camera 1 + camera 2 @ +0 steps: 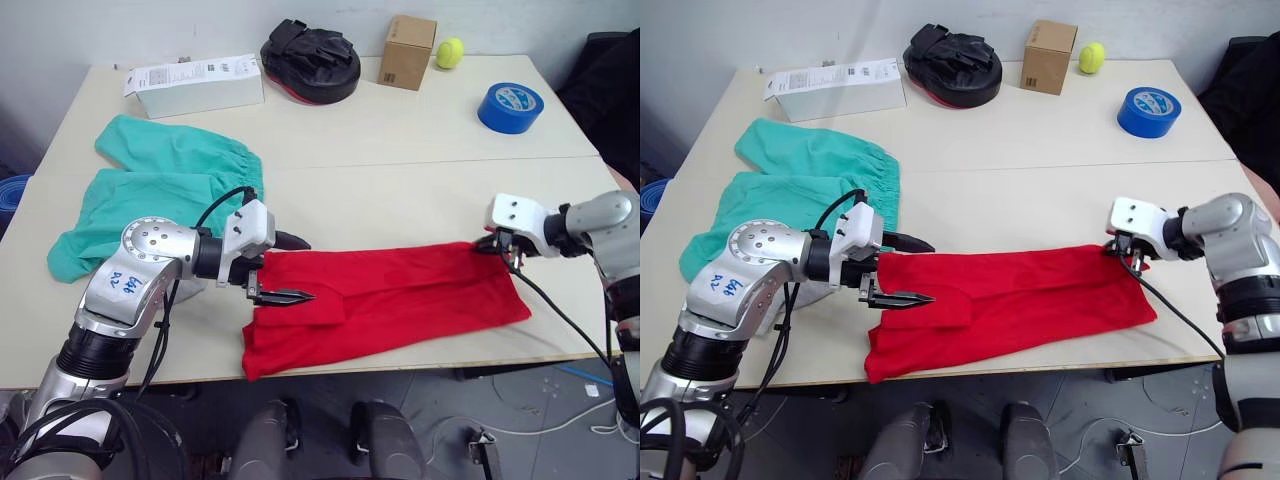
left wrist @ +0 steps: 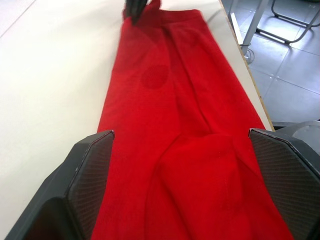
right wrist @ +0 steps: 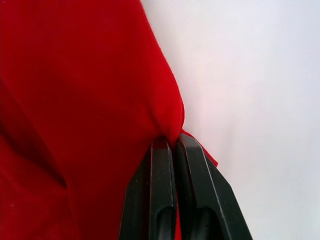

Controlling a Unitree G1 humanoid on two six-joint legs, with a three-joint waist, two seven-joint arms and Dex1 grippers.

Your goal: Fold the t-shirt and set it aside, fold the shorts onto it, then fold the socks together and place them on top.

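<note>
The red t-shirt [image 1: 400,295] lies folded into a long strip along the table's front edge. My left gripper [image 1: 300,268] hovers open over its left end, both fingers above the cloth [image 2: 170,125]. My right gripper [image 3: 172,142] is shut on the t-shirt's far right corner [image 1: 1120,255]. The teal shorts [image 1: 160,185] lie spread flat at the left. A bit of pale grey fabric [image 1: 805,292], which looks like the socks, peeks from under my left forearm.
Along the back of the table stand a white box [image 1: 195,85], a black padded mitt [image 1: 310,60], a cardboard box [image 1: 407,50] and a yellow-green ball [image 1: 449,52]. A blue tape roll [image 1: 510,106] lies at the back right. The t-shirt's near side reaches the table's front edge [image 1: 400,365].
</note>
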